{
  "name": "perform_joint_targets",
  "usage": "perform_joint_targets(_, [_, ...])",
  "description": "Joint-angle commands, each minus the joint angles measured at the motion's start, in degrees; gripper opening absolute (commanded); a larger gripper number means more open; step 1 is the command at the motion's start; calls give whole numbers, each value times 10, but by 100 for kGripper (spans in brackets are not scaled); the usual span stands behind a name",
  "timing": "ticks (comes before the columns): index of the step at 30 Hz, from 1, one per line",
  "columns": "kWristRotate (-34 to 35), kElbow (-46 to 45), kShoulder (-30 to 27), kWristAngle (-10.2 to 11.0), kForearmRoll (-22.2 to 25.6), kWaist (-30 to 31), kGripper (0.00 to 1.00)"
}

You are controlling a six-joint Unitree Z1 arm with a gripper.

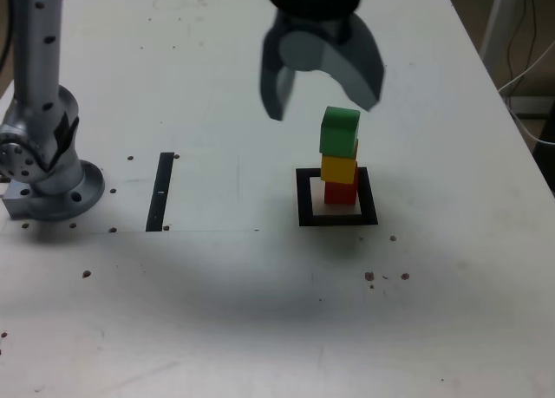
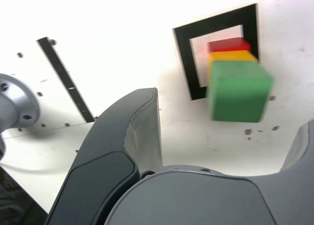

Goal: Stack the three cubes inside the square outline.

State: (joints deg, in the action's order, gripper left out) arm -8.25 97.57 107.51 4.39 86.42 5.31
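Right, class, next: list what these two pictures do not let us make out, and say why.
- Red cube: its top, in both views; the yellow cube covers it.
- Yellow cube's top, both views: hidden by the green cube.
- Gripper: fine detail, exterior view; blurred.
- Upper arm, exterior view: cut off by the top edge.

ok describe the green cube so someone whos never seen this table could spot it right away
On the white table, toward the exterior view's right, find the thick black square outline. A stack of three small cubes rises there. The green cube is the top one, above the yellow and the red.
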Motion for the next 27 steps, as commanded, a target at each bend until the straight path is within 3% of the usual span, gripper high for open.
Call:
perform_joint_targets(1, [5,-15,-21,3,3,-1,100])
perform_joint_targets(16, [62,-233,-148,1,-33,-1,100])
perform_joint_targets(27, [79,-383,-174,-29,-131,-1,100])
